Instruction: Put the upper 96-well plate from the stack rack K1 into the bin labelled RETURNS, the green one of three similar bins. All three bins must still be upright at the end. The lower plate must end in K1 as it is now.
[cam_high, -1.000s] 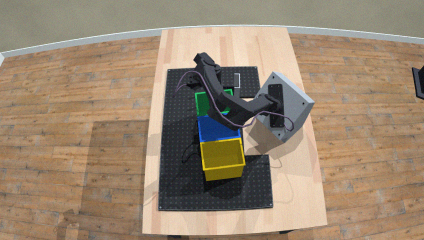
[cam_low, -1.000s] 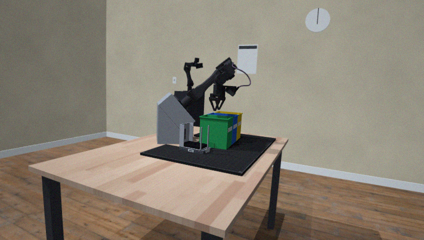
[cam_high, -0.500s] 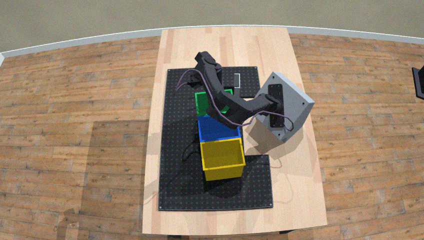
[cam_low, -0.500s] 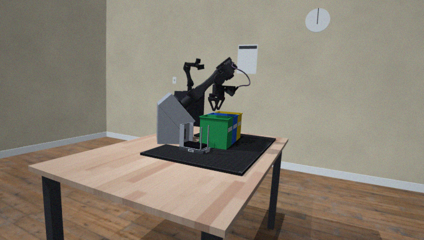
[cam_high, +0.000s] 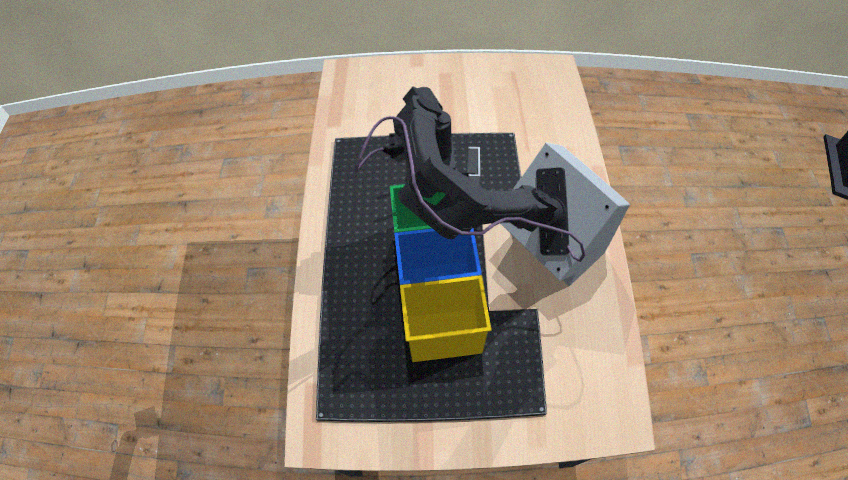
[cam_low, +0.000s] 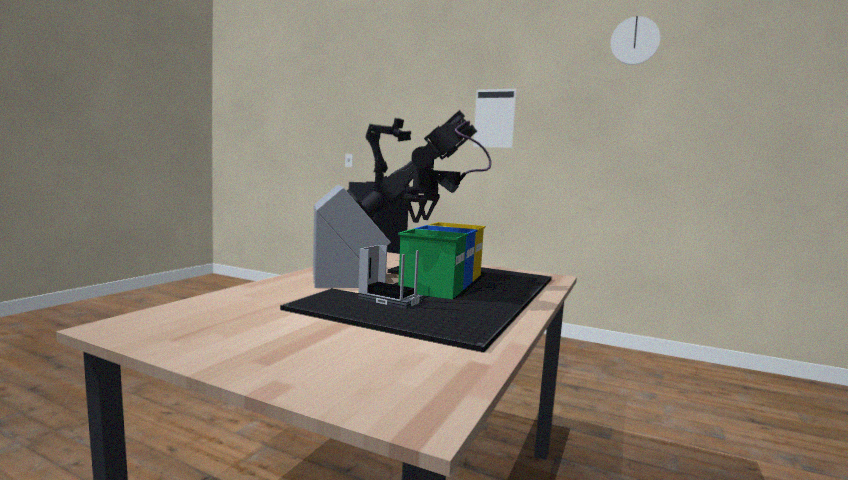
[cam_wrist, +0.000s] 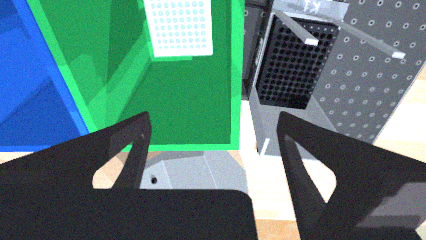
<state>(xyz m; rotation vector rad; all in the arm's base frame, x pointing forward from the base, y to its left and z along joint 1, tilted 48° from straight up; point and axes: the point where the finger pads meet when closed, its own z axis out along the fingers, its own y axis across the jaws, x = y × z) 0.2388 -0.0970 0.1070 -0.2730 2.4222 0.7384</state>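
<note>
White plate (cam_wrist: 181, 26) inside upright green bin (cam_wrist: 200, 105)

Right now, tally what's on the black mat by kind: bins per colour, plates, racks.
Green bin: 1
Blue bin: 1
Yellow bin: 1
White 96-well plate, inside the green bin: 1
Black 96-well plate, in the rack: 1
Stack rack: 1
Total: 6
The gripper is open and holds nothing.

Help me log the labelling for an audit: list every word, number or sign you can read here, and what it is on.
No text is fully readable.
Rack: a tag at the top edge, cut off, apparently "K1".
Bin labels: pale patches, too small to read.
Wall sheet: a dark bar, no legible words.
Wall clock: no numerals.
</note>
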